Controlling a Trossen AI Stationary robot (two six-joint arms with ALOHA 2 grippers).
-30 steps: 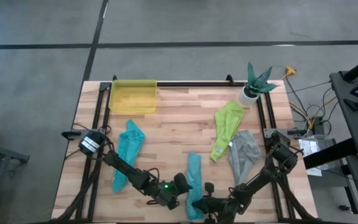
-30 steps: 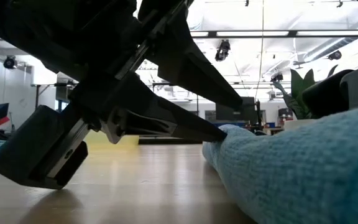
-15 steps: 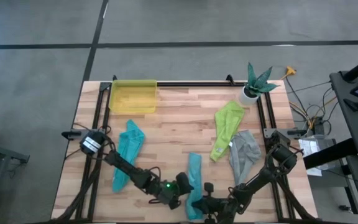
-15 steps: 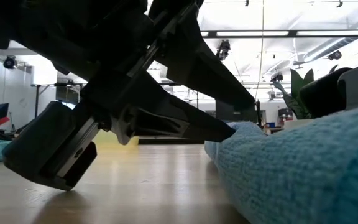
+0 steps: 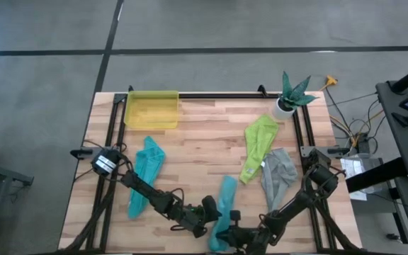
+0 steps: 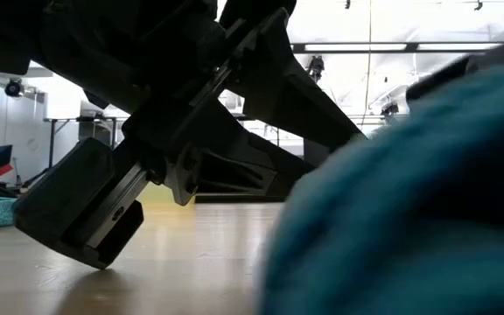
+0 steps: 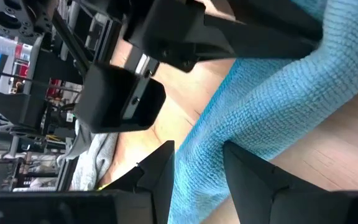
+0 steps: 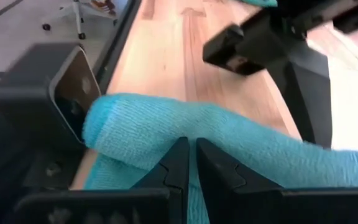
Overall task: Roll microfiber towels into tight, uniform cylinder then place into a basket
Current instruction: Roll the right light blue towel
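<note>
The light blue towel [image 5: 225,195] lies slanted near the table's near edge and fills the right of the low view [image 6: 409,192]. My left gripper [image 5: 209,209] is at its left side and my right gripper [image 5: 225,230] is at its near end; only the right one is shut on it. The teal towel [image 5: 146,173] lies at the left. The lime green towel [image 5: 258,145] and the grey towel [image 5: 278,173] lie at the right. The yellow basket [image 5: 151,110] stands at the far left with nothing in it. My left gripper stands part open with the towel's bunched middle part [image 7: 199,146] between its two fingers [image 7: 160,171], which lie across the towel. It comes slanting from the table's left. The towel runs on beyond the fingers, lying on the wood. My right gripper pinches the towel's near end [image 8: 188,134] between its two fingers [image 8: 213,165], which stand close together. It comes from the table's right, about level. A rounded fold of the towel [image 8: 114,121] stands up off the wood beyond the fingers.
A white plant pot [image 5: 287,105] stands at the far right corner. Bare wood lies in the table's middle between the towels.
My right gripper has drawn the light blue towel's near end up and toward the near edge, so it now fills the right of the low view. The towel has turned from straight to slanted, its near end further left. My left gripper has shifted a little sideways.
</note>
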